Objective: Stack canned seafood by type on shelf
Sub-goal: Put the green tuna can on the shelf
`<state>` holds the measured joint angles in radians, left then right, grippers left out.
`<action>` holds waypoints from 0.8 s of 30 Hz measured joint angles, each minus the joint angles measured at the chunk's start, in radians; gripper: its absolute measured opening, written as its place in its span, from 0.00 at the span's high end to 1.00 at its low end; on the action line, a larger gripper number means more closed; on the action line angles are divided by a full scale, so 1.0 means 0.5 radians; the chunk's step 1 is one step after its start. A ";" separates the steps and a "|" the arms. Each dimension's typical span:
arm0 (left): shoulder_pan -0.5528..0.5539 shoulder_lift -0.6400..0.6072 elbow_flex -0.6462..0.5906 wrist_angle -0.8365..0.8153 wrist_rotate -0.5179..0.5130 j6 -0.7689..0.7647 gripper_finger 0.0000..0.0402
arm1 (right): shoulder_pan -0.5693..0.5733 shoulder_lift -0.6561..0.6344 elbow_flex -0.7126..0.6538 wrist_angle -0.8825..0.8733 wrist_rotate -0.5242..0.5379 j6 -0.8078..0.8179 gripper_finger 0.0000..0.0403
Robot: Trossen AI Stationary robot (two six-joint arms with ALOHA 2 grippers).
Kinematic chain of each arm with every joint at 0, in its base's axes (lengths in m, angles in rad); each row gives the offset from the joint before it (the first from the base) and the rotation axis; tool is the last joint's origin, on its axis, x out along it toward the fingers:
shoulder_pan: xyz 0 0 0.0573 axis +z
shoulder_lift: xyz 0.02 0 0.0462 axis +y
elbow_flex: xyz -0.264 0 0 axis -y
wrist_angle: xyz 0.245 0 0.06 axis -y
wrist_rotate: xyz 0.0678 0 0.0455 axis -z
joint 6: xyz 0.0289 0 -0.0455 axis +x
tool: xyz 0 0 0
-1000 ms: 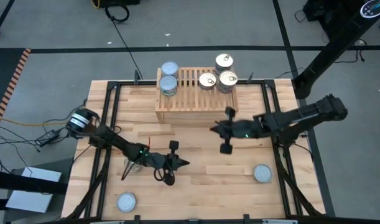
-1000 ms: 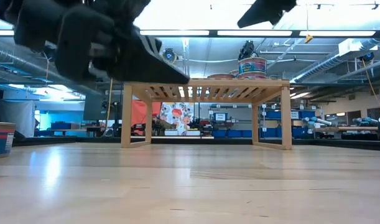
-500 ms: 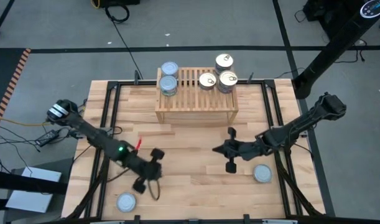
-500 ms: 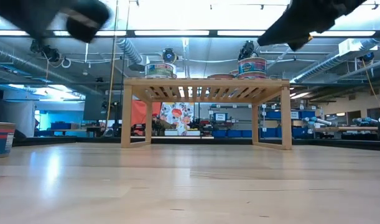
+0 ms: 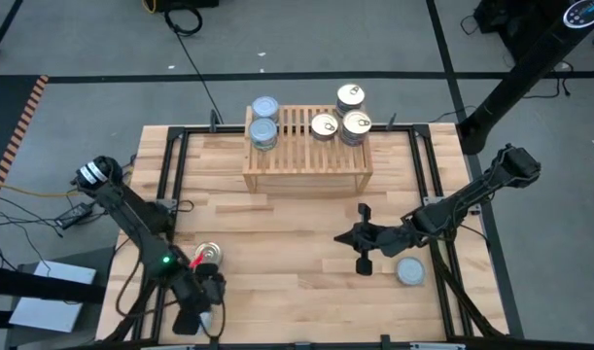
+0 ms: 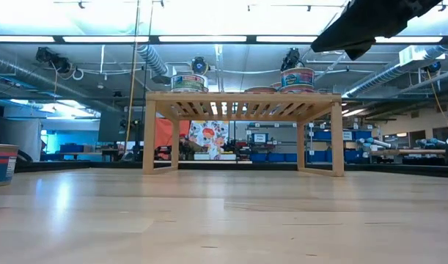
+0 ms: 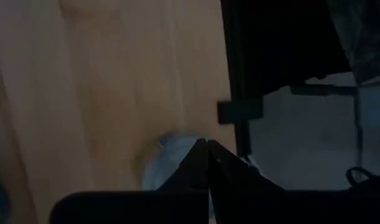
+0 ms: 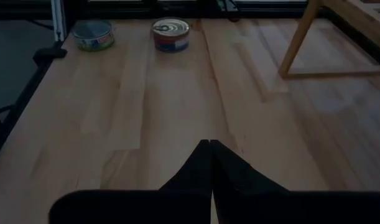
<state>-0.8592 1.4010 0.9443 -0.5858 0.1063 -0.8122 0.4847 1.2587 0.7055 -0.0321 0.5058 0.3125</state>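
Shelf (image 5: 306,151) sits at the table's 12 o'clock edge, its slatted top partly loaded. At its 9 o'clock end: one silver-lidded tin (image 5: 262,132), a second (image 5: 264,107) just past it at the far rim. At its 3 o'clock end: three gold-lidded tins (image 5: 341,119) clustered and touching.

Loose tins on the plank tabletop (image 5: 297,224): gold-lidded tin (image 5: 207,255) toward 8 o'clock; silver tin (image 5: 409,271) toward 4 o'clock, near the table's side rail; another silver tin (image 7: 165,155) at the 7 o'clock corner, close to the black frame edge.

Left gripper (image 5: 192,316) is over that 7 o'clock corner tin, fingers pressed together, holding nothing. Right gripper (image 5: 347,236) hangs above bare boards right of centre, tips pointing toward 9 o'clock, fingers also shut and empty; the 4 o'clock tin lies just beside its wrist.

Centre of the table is open wood from shelf front to near edge.

Surface: pale butcher-block planks, black metal frame around. Beyond: grey floor, cables, ceiling strip lights, ducting.
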 joint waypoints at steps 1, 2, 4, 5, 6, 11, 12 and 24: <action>-0.030 0.001 0.000 -0.013 -0.001 -0.054 1.00 | 0.001 0.000 0.000 -0.002 0.000 -0.005 0.98; -0.053 0.009 0.000 -0.040 -0.008 -0.098 1.00 | 0.001 0.000 0.000 -0.005 -0.001 -0.012 0.98; -0.085 0.058 0.000 -0.063 -0.005 -0.165 1.00 | 0.000 0.000 0.000 -0.003 0.000 -0.031 0.98; -0.102 0.093 0.000 -0.060 -0.004 -0.178 1.00 | -0.001 0.000 0.000 -0.004 0.000 -0.046 0.98; -0.119 0.130 -0.001 -0.050 -0.003 -0.198 1.00 | -0.001 0.000 0.000 -0.003 0.000 -0.056 0.98; -0.154 0.331 -0.001 0.123 -0.034 -0.223 1.00 | -0.001 0.000 0.000 0.006 0.000 -0.125 0.98; -0.156 0.362 -0.001 0.155 -0.066 -0.229 1.00 | -0.005 0.000 0.000 0.005 0.000 -0.150 0.98; 0.029 0.458 -0.001 0.171 -0.331 -0.085 1.00 | -0.048 0.000 0.000 0.033 0.000 -0.314 0.98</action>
<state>-0.8445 1.6299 0.9440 -0.5005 -0.0594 -0.8546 0.4606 1.2587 0.7055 -0.0154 0.5056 0.1557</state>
